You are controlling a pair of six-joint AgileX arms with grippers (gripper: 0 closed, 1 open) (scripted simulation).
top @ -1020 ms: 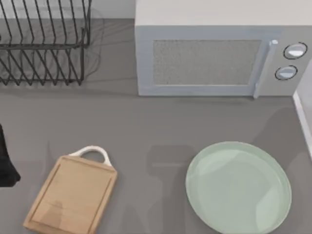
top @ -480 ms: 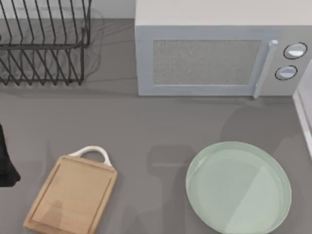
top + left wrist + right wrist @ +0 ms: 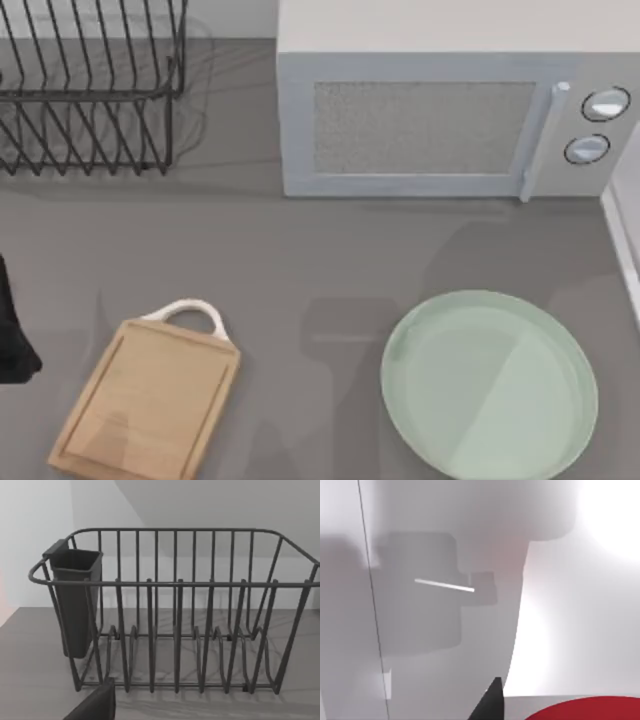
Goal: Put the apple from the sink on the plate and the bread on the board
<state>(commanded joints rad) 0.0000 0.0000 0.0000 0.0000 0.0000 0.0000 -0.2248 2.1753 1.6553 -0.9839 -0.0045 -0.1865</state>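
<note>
Left claw (image 3: 95,706) sits parked at the desk's (image 3: 300,260) left edge, facing the rack (image 3: 90,90). Whether it is spread or pressed together cannot be told. Its arm is a dark shape at the top view's left border.

Going rightward, the wire rack stands at the back left with a dark caddy (image 3: 75,600) hung on one end and nothing in its slots. The board (image 3: 150,400) lies slantwise at the front left with its loop handle toward the back and its face bare, so the bread is not on it. A microwave (image 3: 440,120) with its door closed fills the back middle and right. The plate (image 3: 490,385) rests at the front right, also bare. A pale strip at the right border looks to be the rim of the sink (image 3: 620,240).

Right claw (image 3: 491,700) is down beside pale, smooth walls, likely inside that sink. The apple (image 3: 585,711) is a red curve just beside it. Whether the claw touches or pinches the fruit cannot be told, nor how it is set.

As a judgement, the task is at its very start. Neither item has been delivered, the apple pickup seems to be the step in hand, and the bread step comes after.

The desk is a plain matte grey, flat and uncluttered, with soft shadows falling across it. A pale wall (image 3: 40,540) rises behind the rack.
</note>
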